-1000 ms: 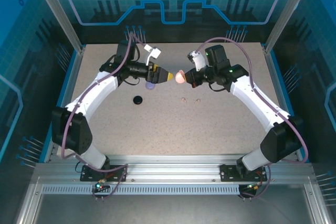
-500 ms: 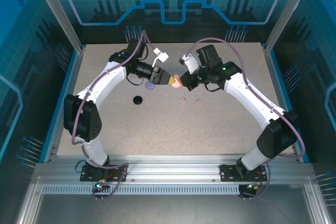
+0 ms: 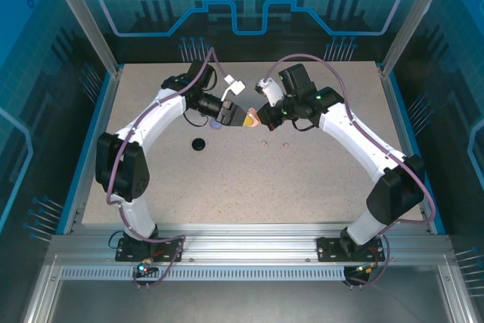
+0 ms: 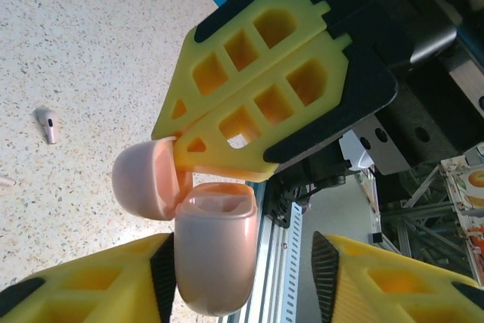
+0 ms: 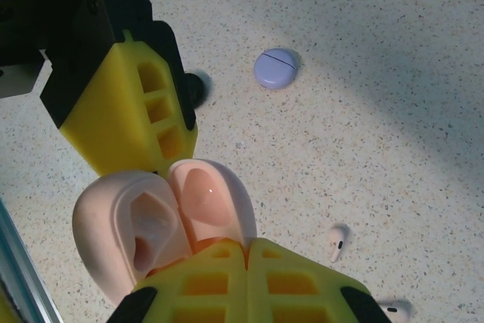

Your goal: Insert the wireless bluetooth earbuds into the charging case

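**Overhead view.** The left gripper (image 3: pixel 240 116) and right gripper (image 3: pixel 265 115) were seen tip to tip above the rear of the tabletop (image 3: pixel 302 187), with the pink case (image 3: pixel 254 119) between them. A black case (image 3: pixel 199 144) lay to the left. Two earbuds (image 3: pixel 264 142) lay on the tabletop just in front of the grippers, outside the pink case. The state of the jaws could not be told from this view.

**Left wrist view.** The left jaws were shown wide apart, with the body of the pink case between them and against one finger. The right jaws were shown together, clamped on the edge of the open lid.

**Right wrist view.** The open interior of the pink case was shown. A closed lilac case (image 5: pixel 276 68) was seen on the tabletop beyond the left gripper, where the overhead view showed it partly covered.
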Controlling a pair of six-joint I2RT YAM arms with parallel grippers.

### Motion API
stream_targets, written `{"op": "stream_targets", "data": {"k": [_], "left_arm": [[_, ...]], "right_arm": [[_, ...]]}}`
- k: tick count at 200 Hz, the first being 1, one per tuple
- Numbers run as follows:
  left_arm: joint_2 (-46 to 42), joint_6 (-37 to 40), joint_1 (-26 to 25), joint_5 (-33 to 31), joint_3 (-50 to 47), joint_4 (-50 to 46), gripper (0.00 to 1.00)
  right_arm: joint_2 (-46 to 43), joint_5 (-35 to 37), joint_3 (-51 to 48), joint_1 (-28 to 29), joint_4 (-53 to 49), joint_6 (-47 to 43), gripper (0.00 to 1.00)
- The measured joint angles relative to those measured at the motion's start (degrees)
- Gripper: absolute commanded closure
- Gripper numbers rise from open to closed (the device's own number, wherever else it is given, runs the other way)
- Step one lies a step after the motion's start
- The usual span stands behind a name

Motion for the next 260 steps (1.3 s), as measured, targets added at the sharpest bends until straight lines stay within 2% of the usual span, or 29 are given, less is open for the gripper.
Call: {"op": "stream_targets", "data": {"k": [25, 151, 192, 239, 260], "left_arm": [[0.79, 0.07, -0.44, 0.17, 0.68, -0.24, 0.51], [1.73, 0.87, -1.01, -0.33, 0.76, -0.2, 0.74], [1.73, 0.48, -0.98, -0.52, 0.76, 0.15, 0.87], [1.73, -0.46, -0.98, -0.55, 0.7, 1.4, 0.97], [1.7, -0.7, -0.98, -0.5, 0.52, 2.25, 1.0]], "right_arm": [[0.0, 0.0, 0.07, 0.0, 0.0, 0.0, 1.0], [-0.02, 0.09, 0.09, 0.04, -0.02, 0.02, 1.0], [-0.02, 0.63, 0.09, 0.04, 0.0, 0.07, 1.0], [-0.2, 1.22, 0.09, 0.04, 0.31, 0.28, 1.0], [-0.42, 1.6, 0.07, 0.0, 0.44, 0.63, 0.89]]}}
